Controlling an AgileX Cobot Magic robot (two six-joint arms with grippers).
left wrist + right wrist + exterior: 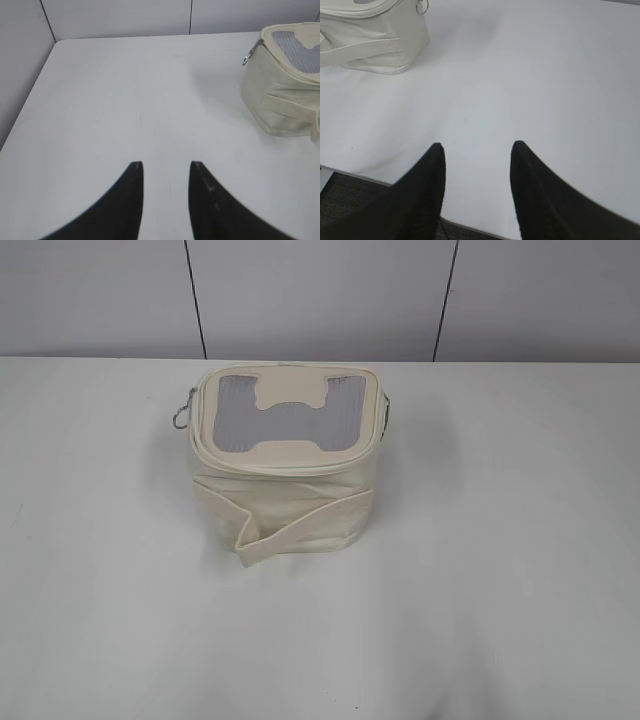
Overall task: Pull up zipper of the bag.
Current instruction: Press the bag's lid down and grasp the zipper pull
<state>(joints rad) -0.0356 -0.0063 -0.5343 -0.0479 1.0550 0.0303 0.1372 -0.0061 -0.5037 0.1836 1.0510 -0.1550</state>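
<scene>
Black fingertips of the left gripper [166, 172] fill the bottom of the left wrist view, spread apart with bare white table [125, 100] showing between them; nothing is held. Same story on the other side: right gripper [477, 152] spread wide, empty, hanging over the near table edge, where a strip of dark floor [350, 200] shows below the tabletop.

Neither arm appears in the exterior view. That view shows only the bag [285, 495], a small boxy cream thing, upright, left of the table's middle and toward the back. Lid up, cream with a grey ribbed H-shaped panel [290, 420] on it. Wide fabric strap [300, 525] slants across the front, its end sticking out at the lower left.

Zipper [285, 466] runs as a thin cream line round the lid rim. Silver ring pull [181, 416] dangles at the lid's left rear corner. Another ring hangs at the bag's upper corner in the right wrist view; I cannot tell what it is fixed to.

Bag sits well apart from both grippers: upper right in the left wrist view, upper left in the right. Grey wall panels [320, 295] behind the table.
</scene>
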